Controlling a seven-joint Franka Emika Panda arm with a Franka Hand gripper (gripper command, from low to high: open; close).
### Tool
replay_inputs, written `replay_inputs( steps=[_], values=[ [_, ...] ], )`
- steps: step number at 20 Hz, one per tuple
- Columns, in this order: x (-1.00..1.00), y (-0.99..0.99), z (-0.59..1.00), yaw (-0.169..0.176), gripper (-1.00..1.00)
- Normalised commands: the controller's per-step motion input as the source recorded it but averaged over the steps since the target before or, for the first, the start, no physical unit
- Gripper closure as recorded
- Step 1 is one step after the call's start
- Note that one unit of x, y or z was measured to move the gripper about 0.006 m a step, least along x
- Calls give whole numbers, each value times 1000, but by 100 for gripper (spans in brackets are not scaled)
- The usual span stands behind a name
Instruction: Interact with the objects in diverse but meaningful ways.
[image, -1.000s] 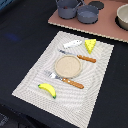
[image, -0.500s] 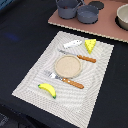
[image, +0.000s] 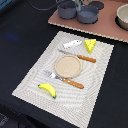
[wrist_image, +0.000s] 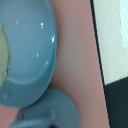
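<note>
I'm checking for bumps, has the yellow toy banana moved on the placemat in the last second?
No. The yellow toy banana lies in the same spot near the striped placemat's front edge, below the orange-handled fork, as before.

Yellow banana (image: 47, 89) and yellow cheese wedge (image: 90, 46) lie on a cream, finely striped placemat (image: 35, 75); grey-blue pots (image: 88, 14) sit on a pink board (image: 107, 27).

yellow banana (image: 47, 90), cheese wedge (image: 90, 46), white-and-blue tool (image: 73, 44), all lying flat
</note>
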Motion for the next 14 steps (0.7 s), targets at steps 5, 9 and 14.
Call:
replay_inputs(
  steps=[5, 9, 14],
  values=[
    [694, -281, -180, -132, -100],
    [766, -204, -193, -144, -100],
    [805, -115, -53, -142, -100]
  ],
)
